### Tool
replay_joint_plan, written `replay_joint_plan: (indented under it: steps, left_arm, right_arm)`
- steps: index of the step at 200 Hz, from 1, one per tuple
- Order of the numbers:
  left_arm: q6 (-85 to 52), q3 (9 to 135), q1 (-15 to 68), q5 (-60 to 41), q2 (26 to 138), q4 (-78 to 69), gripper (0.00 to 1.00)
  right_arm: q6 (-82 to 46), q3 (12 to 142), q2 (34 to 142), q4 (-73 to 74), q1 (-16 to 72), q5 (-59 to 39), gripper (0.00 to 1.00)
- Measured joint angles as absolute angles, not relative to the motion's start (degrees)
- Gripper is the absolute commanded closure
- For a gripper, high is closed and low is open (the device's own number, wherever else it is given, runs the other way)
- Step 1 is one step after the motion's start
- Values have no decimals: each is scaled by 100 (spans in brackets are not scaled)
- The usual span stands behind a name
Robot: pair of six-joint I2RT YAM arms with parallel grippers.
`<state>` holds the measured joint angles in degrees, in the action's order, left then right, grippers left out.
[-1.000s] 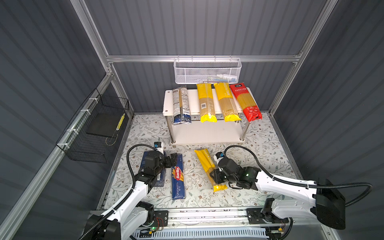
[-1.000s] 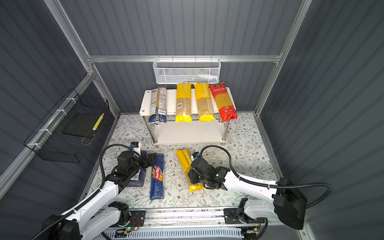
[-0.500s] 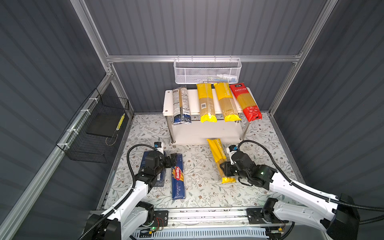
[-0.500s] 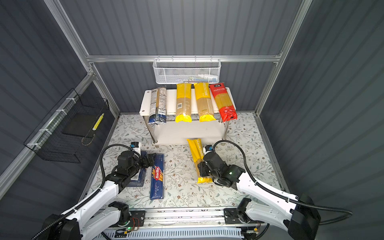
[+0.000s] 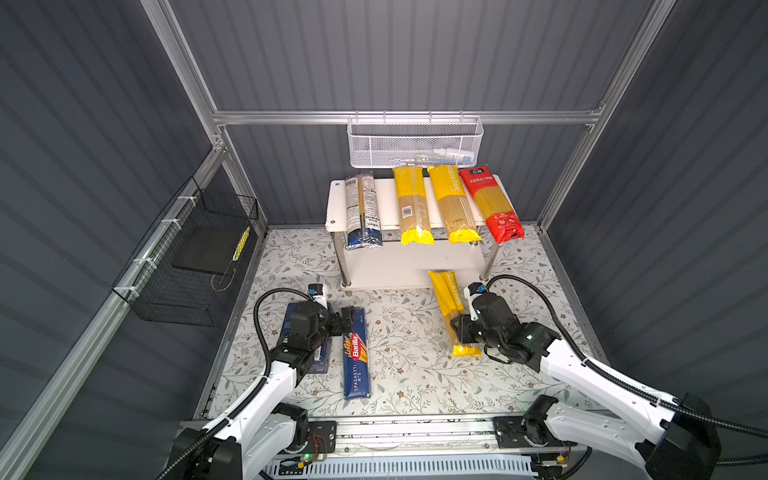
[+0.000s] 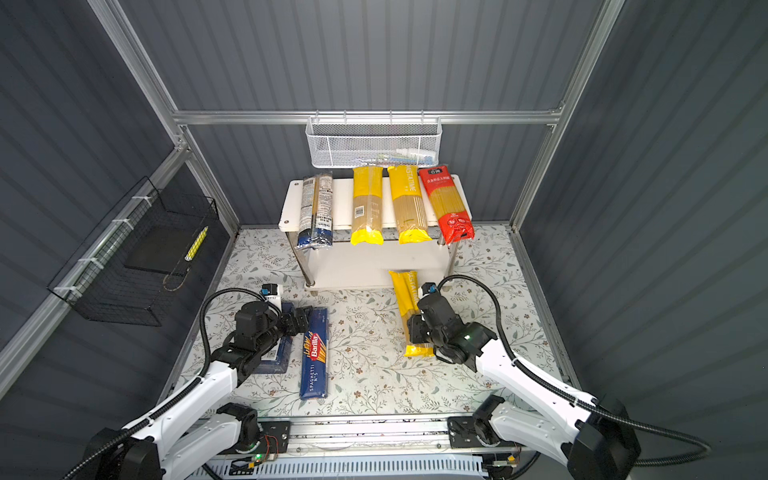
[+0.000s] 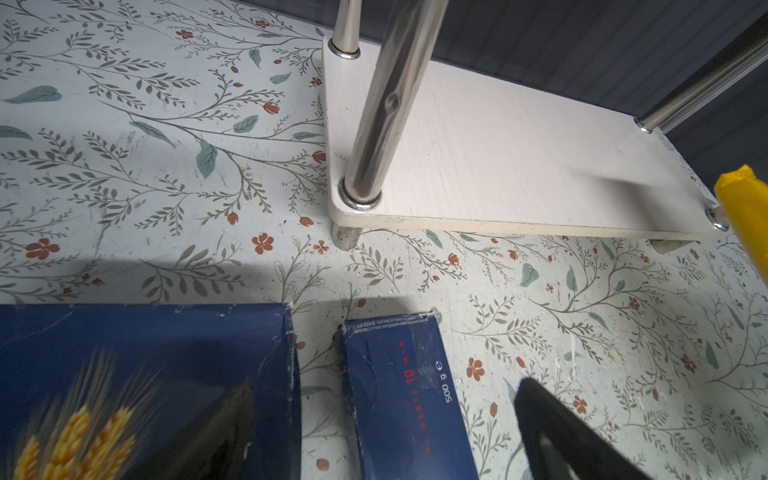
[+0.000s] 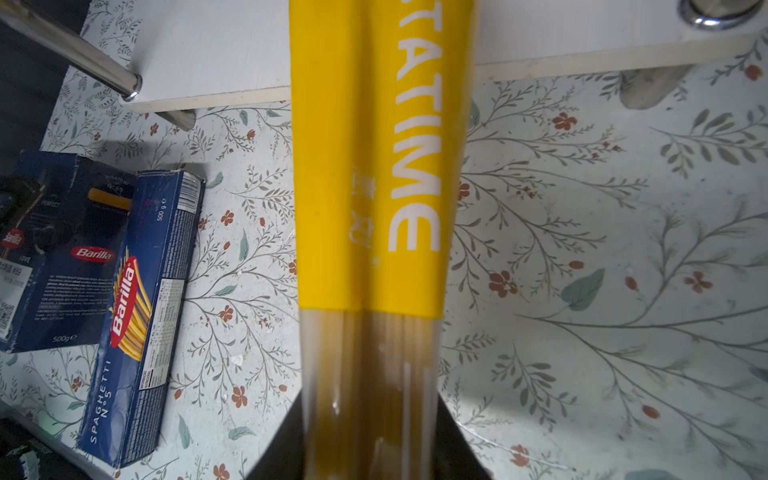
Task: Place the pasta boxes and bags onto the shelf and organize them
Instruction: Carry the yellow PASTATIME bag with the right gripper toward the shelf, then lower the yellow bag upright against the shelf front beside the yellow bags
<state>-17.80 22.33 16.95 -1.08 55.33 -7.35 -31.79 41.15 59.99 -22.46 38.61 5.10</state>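
Observation:
My right gripper [image 5: 461,332] [image 8: 370,415] is shut on a yellow "PASTATIME" bag [image 5: 446,299] [image 6: 407,299] [image 8: 370,187]. The bag's far end lies over the front edge of the shelf's [image 5: 384,199] [image 8: 208,50] lower board. On the top board lie a clear bag with dark blue ends [image 5: 363,212], two yellow bags [image 5: 409,208] and a red bag [image 5: 490,203]. On the floor, the long spaghetti box [image 5: 356,361] [image 7: 399,395] lies beside the wider box [image 5: 321,361] [image 7: 145,353]. The left gripper [image 5: 347,318] [image 7: 384,386] stands open over the spaghetti box's far end.
A white mesh basket [image 5: 415,145] hangs on the back wall above the shelf. A black wire basket [image 5: 199,257] hangs on the left wall. Chrome legs [image 7: 382,104] stand at the shelf's corners. The arms' metal rail [image 5: 395,432] runs along the front edge.
The right gripper has carried the yellow bag to the right and back, so its far end now reaches the lower board. The left arm has stayed still.

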Motion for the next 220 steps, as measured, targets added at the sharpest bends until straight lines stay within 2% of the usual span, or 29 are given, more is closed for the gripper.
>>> replay_joint_plan:
  steps: [65,136,220]
  left_arm:
    - [-1780,2233,1695,-108,5537,-735,1]
    - [-1780,2233,1695,-108,5596,-735,1]
    - [-1780,2233,1695,-108,5603,-735,1]
  right_arm:
    - [-2910,4525,6305,-2388,3507,582,86]
    - [-2633,5030,7041,-2574,3361,1376,87]
    - [-2410,5262,7749,-2143,3000,1568,87]
